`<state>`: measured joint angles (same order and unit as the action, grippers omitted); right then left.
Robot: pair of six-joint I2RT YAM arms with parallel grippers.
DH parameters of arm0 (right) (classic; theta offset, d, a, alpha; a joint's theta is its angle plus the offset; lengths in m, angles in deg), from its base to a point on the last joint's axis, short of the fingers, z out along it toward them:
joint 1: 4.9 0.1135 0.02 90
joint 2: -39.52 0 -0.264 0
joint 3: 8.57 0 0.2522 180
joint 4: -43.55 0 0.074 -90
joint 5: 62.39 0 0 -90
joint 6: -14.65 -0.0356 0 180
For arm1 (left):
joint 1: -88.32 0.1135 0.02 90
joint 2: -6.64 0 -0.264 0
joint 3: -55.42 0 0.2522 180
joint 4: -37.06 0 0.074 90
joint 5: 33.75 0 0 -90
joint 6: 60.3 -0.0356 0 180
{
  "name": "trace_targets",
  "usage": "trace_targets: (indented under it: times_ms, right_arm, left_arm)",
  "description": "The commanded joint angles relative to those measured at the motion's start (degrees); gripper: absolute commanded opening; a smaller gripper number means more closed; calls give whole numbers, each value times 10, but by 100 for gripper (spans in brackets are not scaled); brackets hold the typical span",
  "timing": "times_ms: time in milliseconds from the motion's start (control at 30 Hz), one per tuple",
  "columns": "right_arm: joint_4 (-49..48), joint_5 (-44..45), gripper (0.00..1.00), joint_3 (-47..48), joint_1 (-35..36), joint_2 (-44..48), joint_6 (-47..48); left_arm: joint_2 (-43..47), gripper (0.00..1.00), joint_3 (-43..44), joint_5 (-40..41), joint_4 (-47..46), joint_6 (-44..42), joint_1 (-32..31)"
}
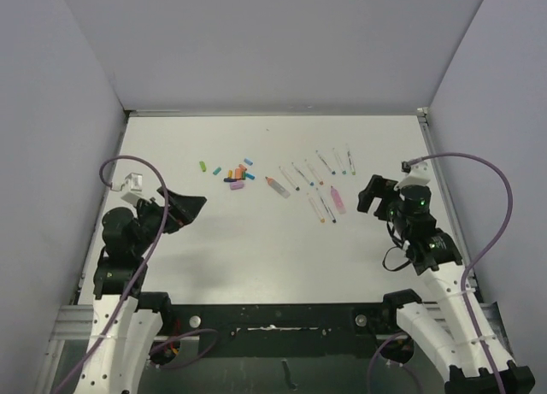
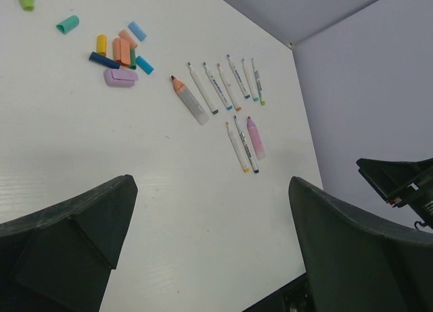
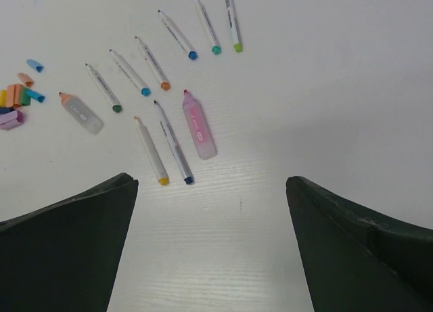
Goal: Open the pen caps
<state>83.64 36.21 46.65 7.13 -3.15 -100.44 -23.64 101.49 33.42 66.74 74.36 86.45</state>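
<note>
Toward the far middle of the table (image 1: 273, 257), the pen caps (image 1: 235, 173) lie loose and flat in a cluster, axes mixed: orange ones (image 2: 122, 50) run near-to-far, the purple one (image 2: 120, 77) crosswise. Pens (image 1: 316, 185) beside them show bare tips, so likely nothing remains to pull; check each tip. Left gripper (image 1: 186, 206) and right gripper (image 1: 373, 194) hover spread, empty.
</note>
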Motion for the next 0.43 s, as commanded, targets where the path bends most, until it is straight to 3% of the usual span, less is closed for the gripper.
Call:
trace_targets:
  times_ms: [0,400]
  right_arm:
    - [18,10,98,-8,2,46,-15]
    - [22,2,98,-28,2,61,-15]
  left_arm:
    - [53,98,-5,20,37,-8,4]
    - [112,98,-29,25,75,-10,4]
